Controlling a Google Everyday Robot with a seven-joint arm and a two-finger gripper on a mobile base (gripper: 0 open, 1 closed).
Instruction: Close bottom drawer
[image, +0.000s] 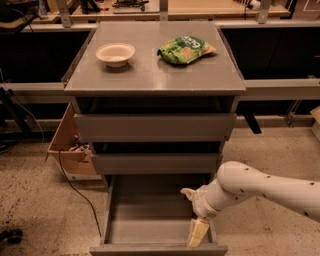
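The bottom drawer (150, 210) is pulled far out of the grey cabinet; its shallow grey box is empty and its narrow front (155, 249) lies at the picture's lower edge. My gripper (198, 232) hangs from the white arm (260, 189) that comes in from the right. It points down inside the drawer's right front corner, just behind the front panel. The two drawers above, the top one (155, 127) and the middle one (156, 163), stand slightly out.
A white bowl (115, 54) and a green snack bag (186, 49) lie on the cabinet top (150, 75). A cardboard box (70, 150) and a black cable (75, 190) are on the floor at the left. Dark benches stand behind.
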